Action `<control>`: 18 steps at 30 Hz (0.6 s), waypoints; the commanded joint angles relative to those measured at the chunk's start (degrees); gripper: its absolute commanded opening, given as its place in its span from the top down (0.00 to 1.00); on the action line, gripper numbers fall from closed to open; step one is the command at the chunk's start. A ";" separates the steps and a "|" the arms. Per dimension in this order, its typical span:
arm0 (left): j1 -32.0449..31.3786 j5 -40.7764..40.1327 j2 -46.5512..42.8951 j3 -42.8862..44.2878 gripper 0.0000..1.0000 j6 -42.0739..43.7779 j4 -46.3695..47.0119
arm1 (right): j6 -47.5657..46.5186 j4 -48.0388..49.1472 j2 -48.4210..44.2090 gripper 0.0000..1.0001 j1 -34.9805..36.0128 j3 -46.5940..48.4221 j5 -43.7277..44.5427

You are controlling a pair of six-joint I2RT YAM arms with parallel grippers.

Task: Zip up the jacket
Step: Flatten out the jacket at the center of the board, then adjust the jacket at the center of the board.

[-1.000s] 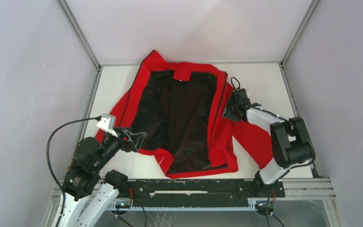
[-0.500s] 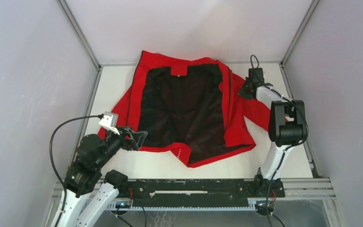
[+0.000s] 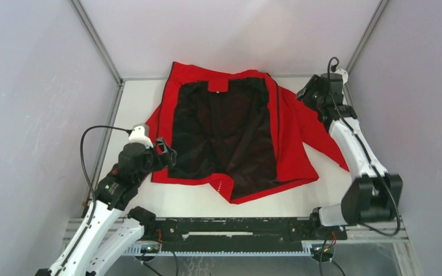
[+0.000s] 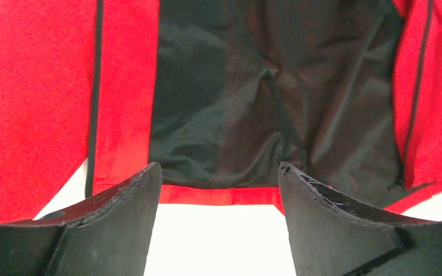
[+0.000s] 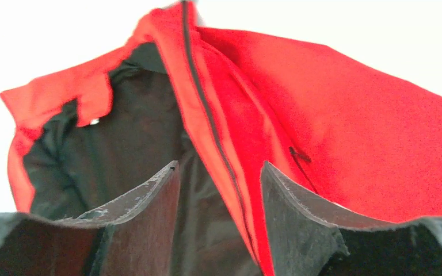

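Observation:
The red jacket (image 3: 292, 141) lies spread open on the white table, black lining (image 3: 224, 129) facing up and collar at the far side. Its dark zipper halves run apart down each front edge (image 3: 277, 123) (image 4: 96, 86). My left gripper (image 3: 169, 156) (image 4: 218, 175) stands open just before the bottom left hem (image 4: 218, 195), with only bare table between its fingers. Over the jacket's right shoulder, at the far right, hovers my right gripper (image 3: 304, 95) (image 5: 218, 169), open and holding nothing. The right zipper edge (image 5: 207, 115) and a pocket slit (image 5: 299, 155) show beyond it.
The white table (image 3: 334, 190) is boxed in by pale walls and metal corner posts (image 3: 95, 40). A black rail (image 3: 236, 227) carrying the arm bases runs along the near edge. A black cable (image 3: 89, 144) loops off the left wrist camera.
The right gripper dragged the jacket's right front outward and back, let go, and lifted toward the far right corner. The left arm moved in toward the bottom left hem.

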 commanded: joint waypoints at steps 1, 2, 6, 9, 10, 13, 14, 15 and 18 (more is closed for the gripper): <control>-0.07 -10.16 3.59 0.40 0.23 -6.23 2.99 | -2.70 -1.07 -11.67 0.38 3.50 -4.07 0.35; -0.07 -12.44 4.43 0.36 0.23 -6.95 2.86 | -3.25 -1.10 -14.77 0.34 5.00 -5.45 0.41; -0.03 -21.09 7.30 -0.98 0.23 -10.82 3.66 | -4.49 -3.09 -23.26 0.31 11.87 -10.18 2.76; 0.08 -24.41 9.70 -2.84 0.22 -12.37 6.63 | -4.35 -3.44 -28.52 0.27 16.23 -13.73 0.53; 0.33 -25.67 10.88 -3.33 0.21 -12.63 7.36 | -4.01 -3.89 -30.04 0.26 17.59 -14.86 0.10; 3.60 -25.94 14.66 -4.55 0.21 -12.56 10.17 | -4.24 -4.56 -35.25 0.26 22.54 -18.22 -0.34; 4.72 -25.37 16.02 -5.29 0.21 -12.21 11.60 | -4.19 -4.94 -36.74 0.26 24.03 -19.07 0.04; 6.23 -24.04 17.41 -5.91 0.21 -12.06 12.95 | -4.64 -5.17 -38.05 0.26 25.15 -19.90 0.16; 9.42 -19.07 21.47 -7.65 0.23 -11.68 17.46 | -6.18 -8.21 -41.21 0.24 27.18 -20.85 3.00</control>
